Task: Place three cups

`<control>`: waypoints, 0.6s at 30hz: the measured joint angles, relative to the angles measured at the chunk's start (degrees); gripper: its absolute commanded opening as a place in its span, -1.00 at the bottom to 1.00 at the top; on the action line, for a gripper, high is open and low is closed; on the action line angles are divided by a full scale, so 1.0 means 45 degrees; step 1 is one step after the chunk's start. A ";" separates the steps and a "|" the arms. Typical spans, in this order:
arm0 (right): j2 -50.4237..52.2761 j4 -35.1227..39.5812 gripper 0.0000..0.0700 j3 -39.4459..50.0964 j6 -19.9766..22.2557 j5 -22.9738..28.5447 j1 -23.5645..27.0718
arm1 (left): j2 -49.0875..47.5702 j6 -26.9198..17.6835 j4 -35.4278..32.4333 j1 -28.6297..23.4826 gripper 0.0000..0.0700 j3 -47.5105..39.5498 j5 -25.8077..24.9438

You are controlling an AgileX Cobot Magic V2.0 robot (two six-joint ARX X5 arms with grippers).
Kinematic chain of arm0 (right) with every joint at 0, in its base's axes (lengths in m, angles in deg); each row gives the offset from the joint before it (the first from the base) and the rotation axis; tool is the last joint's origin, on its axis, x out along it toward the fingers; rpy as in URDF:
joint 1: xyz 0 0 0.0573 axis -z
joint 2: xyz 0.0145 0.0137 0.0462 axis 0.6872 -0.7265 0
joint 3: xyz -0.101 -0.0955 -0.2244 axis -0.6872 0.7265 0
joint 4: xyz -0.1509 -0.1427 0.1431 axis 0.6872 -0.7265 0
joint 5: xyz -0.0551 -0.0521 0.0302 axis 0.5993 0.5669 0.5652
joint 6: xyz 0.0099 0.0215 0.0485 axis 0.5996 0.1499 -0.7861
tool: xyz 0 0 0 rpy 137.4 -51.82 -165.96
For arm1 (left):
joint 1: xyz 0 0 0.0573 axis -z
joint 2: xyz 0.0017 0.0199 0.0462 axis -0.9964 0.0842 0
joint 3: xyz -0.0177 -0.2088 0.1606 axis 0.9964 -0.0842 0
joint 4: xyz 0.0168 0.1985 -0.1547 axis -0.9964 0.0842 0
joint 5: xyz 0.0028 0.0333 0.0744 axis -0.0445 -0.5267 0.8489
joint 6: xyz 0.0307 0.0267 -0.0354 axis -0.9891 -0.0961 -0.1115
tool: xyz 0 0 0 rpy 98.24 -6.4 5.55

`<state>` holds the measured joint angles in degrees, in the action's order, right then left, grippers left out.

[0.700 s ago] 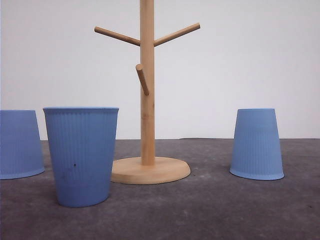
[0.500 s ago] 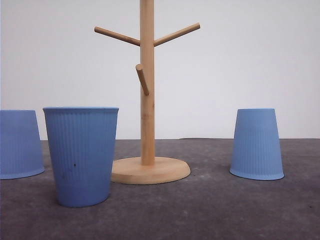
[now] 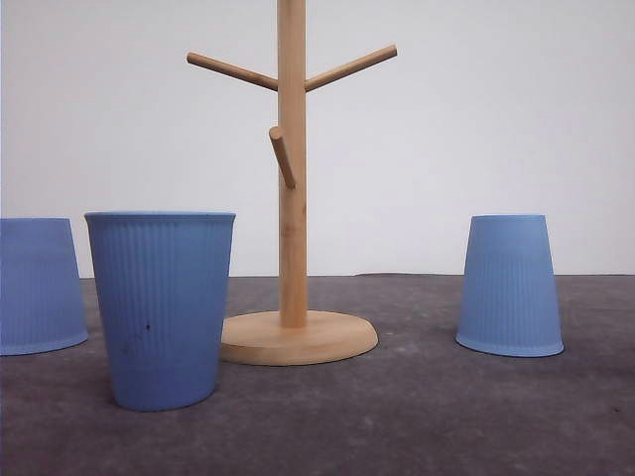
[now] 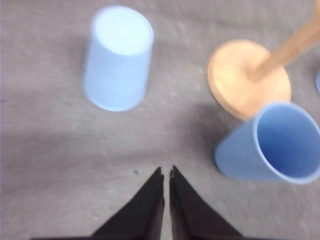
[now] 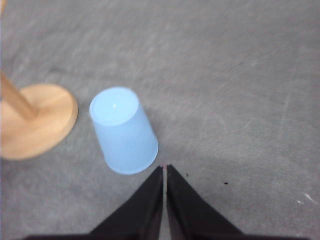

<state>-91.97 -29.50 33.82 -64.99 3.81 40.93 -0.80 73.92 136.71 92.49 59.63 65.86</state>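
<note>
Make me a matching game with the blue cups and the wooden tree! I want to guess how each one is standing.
Things:
1. cup left of the stand
2. cup right of the stand
3. wooden stand
4. left claw

States:
a. upside down, base on top
b. shut, holding nothing
c. right way up, open mouth on top
d. pegs bare, no cup hung

Pairs: 1-c, 2-a, 3-d, 4-b

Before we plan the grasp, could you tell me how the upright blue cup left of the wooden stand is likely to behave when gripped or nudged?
The upright cup looks thin-walled plastic, so probably light and squeezable. Standing on its narrow base, it may tip if pushed high. Its ribbing might aid grip.
</note>
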 measured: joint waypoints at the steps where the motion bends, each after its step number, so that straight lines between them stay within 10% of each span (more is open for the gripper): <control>1: -0.0071 0.0017 -0.98 0.0000 0.0135 0.0182 -0.0259 | 0.0078 -0.0104 -0.0030 0.0293 -0.99 0.0000 0.0121; 7: -0.0088 0.0071 -0.70 0.0000 0.0881 0.1258 -0.2102 | 0.0386 -0.1024 0.0043 0.1901 -0.85 0.0227 0.0712; 12: -0.0090 0.0038 0.41 0.0000 0.1049 0.1654 -0.2467 | 0.0488 -0.1127 0.0118 0.1922 0.67 0.0357 0.0934; 18: -0.0090 0.0038 0.41 0.0000 0.1049 0.1654 -0.2467 | 0.0754 -0.0492 -0.0028 0.1821 0.68 0.0999 0.1692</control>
<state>-92.38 -29.33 33.82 -60.27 11.25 29.82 2.59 71.71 136.58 100.68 64.13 73.47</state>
